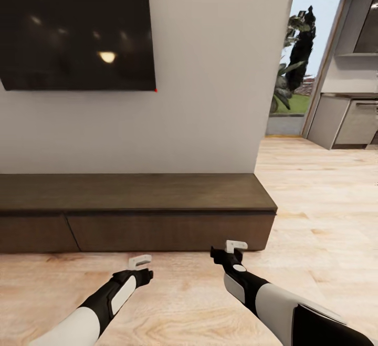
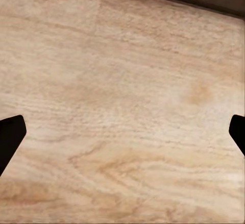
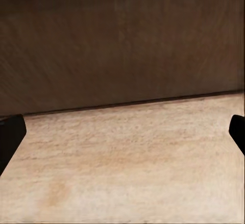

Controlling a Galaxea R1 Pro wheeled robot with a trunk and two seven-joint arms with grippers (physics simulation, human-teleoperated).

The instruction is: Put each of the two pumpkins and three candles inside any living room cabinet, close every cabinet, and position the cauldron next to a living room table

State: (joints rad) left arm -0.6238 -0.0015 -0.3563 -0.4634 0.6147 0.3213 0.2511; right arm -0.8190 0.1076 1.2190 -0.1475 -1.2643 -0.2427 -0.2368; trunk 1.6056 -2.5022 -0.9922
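The cabinet is a long low dark-brown unit against the white wall, and its flat drawer fronts are all shut. My left gripper hovers open over the wood floor just in front of it, holding nothing. My right gripper is open and empty too, close to the right drawer front. In the left wrist view, the left gripper has bare floor between its widely spread fingertips. The pumpkins, candles, cauldron and table are out of view.
A black TV hangs on the wall above the cabinet. Light wood floor runs to the right past the wall's corner toward a glass door and grey kitchen units.
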